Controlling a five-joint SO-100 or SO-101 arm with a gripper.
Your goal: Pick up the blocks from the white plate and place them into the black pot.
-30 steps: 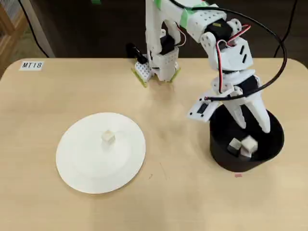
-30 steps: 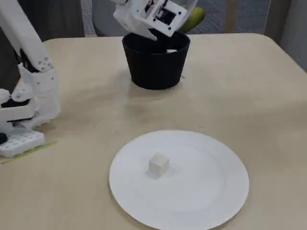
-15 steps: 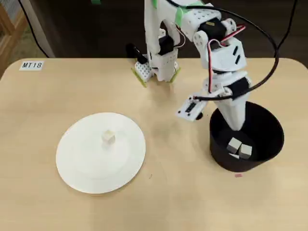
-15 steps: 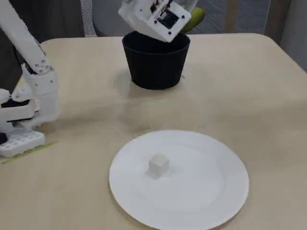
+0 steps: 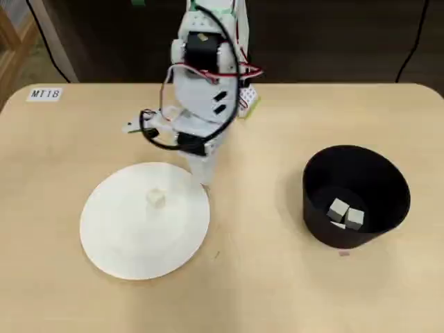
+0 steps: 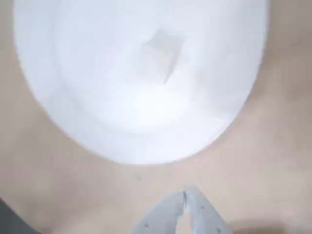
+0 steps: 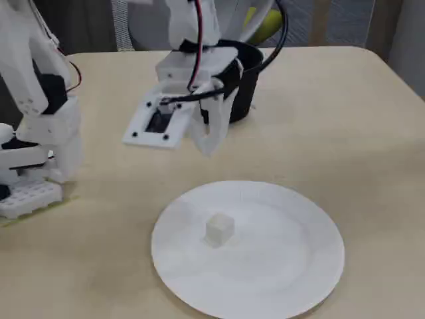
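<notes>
Gripper (image 5: 205, 182) hangs closed and empty at the white plate's (image 5: 114, 253) right rim in the overhead view; your last block (image 5: 155, 199) sits near plate centre, just left of the fingertips.

A light wooden table (image 5: 263, 291) carries the white plate (image 5: 118, 243) on the left of the overhead view and the black pot (image 5: 316, 225) well apart on the right. A small label (image 5: 46, 94) lies near its far left corner, and the arm's base (image 7: 30, 193) stands at the back edge.
</notes>
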